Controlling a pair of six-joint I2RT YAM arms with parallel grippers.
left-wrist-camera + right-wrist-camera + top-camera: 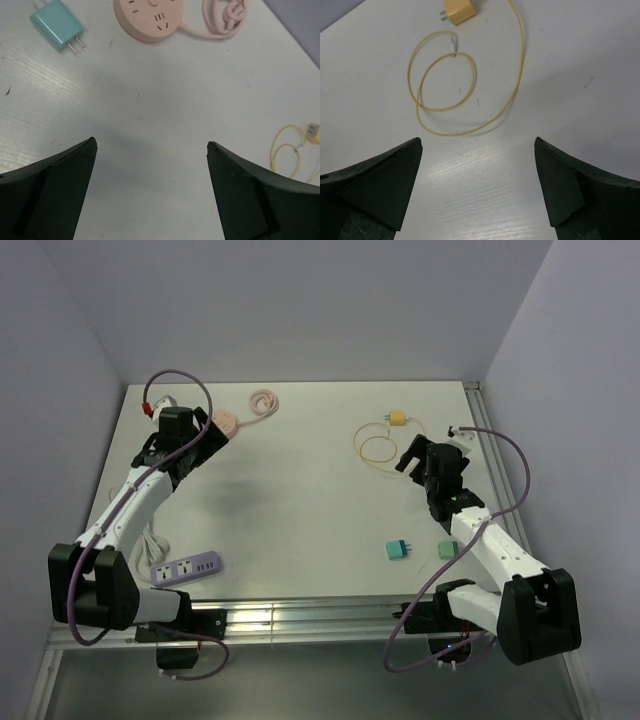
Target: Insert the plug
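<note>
A pink round socket strip (pixel 150 17) lies ahead of my left gripper (pixel 152 145), its pink cable (pixel 225 15) coiled beside it. To its left a teal plug (pixel 57 24) rests on the table with its two prongs showing. The left gripper is open, with only bare table between its fingers. In the top view it (pixel 208 435) hovers just short of the pink socket strip (pixel 226 423). My right gripper (pixel 477 142) is open over bare table, and a yellow plug (pixel 459 11) with its looped yellow cable (pixel 470 95) lies ahead of it.
A purple power strip (pixel 187 568) sits at the near left by the left arm's base. Another teal plug (pixel 399 549) and a green plug (pixel 446 549) lie near the right arm. The pink cable coil (pixel 263 401) is at the back. Walls close in the table.
</note>
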